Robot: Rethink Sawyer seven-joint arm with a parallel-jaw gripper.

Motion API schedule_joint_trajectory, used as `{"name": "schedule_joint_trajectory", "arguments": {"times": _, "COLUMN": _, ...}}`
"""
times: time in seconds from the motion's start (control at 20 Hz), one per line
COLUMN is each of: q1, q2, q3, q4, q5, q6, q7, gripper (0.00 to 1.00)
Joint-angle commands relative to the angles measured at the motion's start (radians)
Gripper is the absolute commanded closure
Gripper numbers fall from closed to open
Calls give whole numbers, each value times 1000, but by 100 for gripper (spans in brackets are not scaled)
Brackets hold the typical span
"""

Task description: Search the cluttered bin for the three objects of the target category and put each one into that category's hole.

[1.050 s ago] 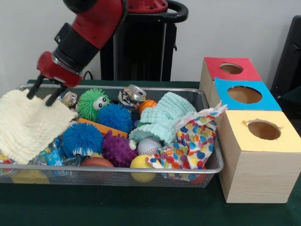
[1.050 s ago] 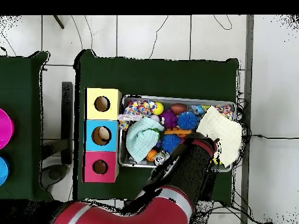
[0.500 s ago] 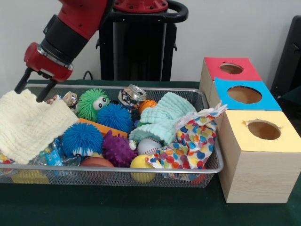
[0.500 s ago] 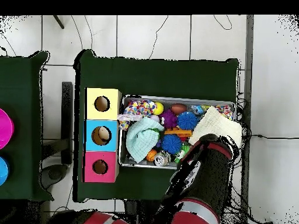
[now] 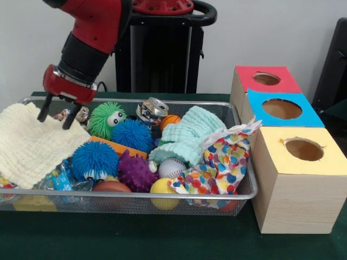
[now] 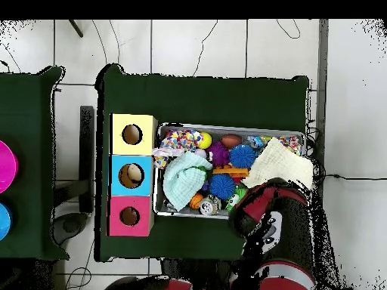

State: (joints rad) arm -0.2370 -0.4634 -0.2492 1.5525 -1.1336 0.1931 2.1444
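Now the gripper [image 5: 55, 115] hangs with fingers spread and empty just over the cream cloth [image 5: 32, 143] at the bin's [image 5: 238, 192] end. Likely targets are the 3 fuzzy balls, green [image 5: 106, 119] and 2 blue [image 5: 132, 135] [image 5: 94, 160], beside the cloth. They look light, soft and squashy, so pinch across the middle.

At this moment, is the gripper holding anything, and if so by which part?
Nothing is held. The gripper is open, its fingers spread and empty, hanging just above the cream cloth at the end of the wire basket.
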Motion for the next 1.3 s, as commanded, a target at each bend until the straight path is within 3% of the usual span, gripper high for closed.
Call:
{"name": "schedule_joint_trajectory", "arguments": {"times": 0.05, "q1": -35, "q2": -16, "q3": 204, "q4": 97, "q5": 38, "q6": 21, "q7": -125, "gripper": 0}}
{"name": "schedule_joint_trajectory", "arguments": {"times": 0.5, "q1": 54, "q2": 30, "q3": 110, "q4": 44, "q5": -32, "q6": 20, "q7": -50, "gripper": 0}}
{"name": "schedule_joint_trajectory", "arguments": {"times": 0.85, "q1": 76, "q2": 40, "q3": 92, "q4": 39, "q5": -28, "q6": 52, "q7": -65, "gripper": 0}}
{"name": "schedule_joint_trajectory", "arguments": {"times": 0.9, "q1": 79, "q2": 41, "q3": 90, "q4": 37, "q5": -25, "q6": 58, "q7": -74, "gripper": 100}}
{"name": "schedule_joint_trajectory", "arguments": {"times": 1.3, "q1": 97, "q2": 51, "q3": 71, "q4": 25, "q5": -28, "q6": 76, "q7": -73, "gripper": 100}}
